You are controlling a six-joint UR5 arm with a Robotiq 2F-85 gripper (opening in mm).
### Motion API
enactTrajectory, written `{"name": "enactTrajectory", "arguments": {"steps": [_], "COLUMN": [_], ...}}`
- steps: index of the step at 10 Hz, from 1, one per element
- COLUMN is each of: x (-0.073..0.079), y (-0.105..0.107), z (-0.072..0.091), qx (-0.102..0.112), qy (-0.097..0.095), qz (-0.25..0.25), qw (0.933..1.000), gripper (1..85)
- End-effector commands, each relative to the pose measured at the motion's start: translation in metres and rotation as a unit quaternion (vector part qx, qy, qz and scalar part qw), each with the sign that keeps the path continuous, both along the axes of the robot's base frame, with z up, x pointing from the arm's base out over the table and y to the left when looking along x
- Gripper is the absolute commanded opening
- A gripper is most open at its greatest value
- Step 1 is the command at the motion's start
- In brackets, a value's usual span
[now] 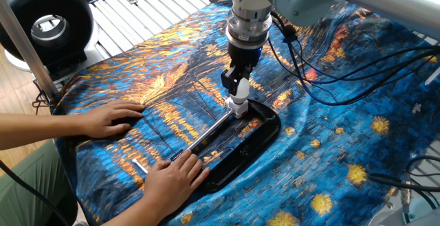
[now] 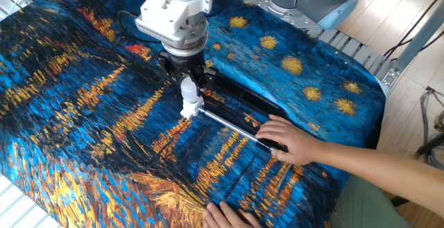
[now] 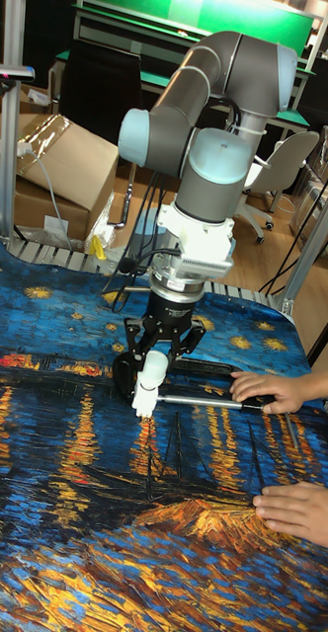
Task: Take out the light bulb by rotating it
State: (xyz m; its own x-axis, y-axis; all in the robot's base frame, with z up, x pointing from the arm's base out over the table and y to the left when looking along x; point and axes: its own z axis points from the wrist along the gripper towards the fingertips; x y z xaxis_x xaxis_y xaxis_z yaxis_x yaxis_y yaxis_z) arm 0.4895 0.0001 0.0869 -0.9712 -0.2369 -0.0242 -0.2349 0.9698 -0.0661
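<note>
The light bulb (image 1: 241,88) (image 2: 187,89) (image 3: 152,371) is small and white, standing upright on a white cube-shaped socket (image 1: 237,107) (image 2: 191,108) (image 3: 142,400). The socket caps a metal rod (image 1: 210,133) (image 2: 229,123) (image 3: 196,400) lying in a black tray (image 1: 260,138) (image 2: 244,98). My gripper (image 1: 238,85) (image 2: 187,84) (image 3: 155,363) points straight down and is shut on the bulb's globe, a black finger on each side. The bulb's base meets the socket top; I cannot tell how deep it sits.
A person's hand (image 1: 173,179) (image 2: 284,138) (image 3: 271,389) presses the rod's far end down at the tray. Their other hand (image 1: 110,119) (image 3: 302,509) lies flat on the blue and orange cloth (image 1: 330,164). Cables (image 1: 323,82) trail beside the arm; a black ring lamp (image 1: 45,23) stands off the table.
</note>
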Motion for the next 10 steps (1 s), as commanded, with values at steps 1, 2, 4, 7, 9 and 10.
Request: {"name": "enactTrajectory", "arguments": {"steps": [1, 2, 4, 7, 9, 10], "x": [0.0015, 0.0039, 0.0069, 0.0102, 0.0084, 0.0069], "y": [0.0072, 0.0068, 0.0051, 0.0052, 0.0029, 0.0015], "z": [0.0006, 0.0006, 0.0015, 0.0013, -0.0011, -0.0015], "qx": [0.012, 0.01, 0.005, 0.003, 0.001, -0.001], "qy": [0.0, -0.003, -0.008, -0.014, -0.011, -0.008], "qz": [0.032, 0.049, 0.082, 0.137, 0.177, 0.194], "qw": [0.9994, 0.9988, 0.9965, 0.9905, 0.9842, 0.981], "gripper": [1.0, 1.0, 1.0, 1.0, 1.0, 1.0]}}
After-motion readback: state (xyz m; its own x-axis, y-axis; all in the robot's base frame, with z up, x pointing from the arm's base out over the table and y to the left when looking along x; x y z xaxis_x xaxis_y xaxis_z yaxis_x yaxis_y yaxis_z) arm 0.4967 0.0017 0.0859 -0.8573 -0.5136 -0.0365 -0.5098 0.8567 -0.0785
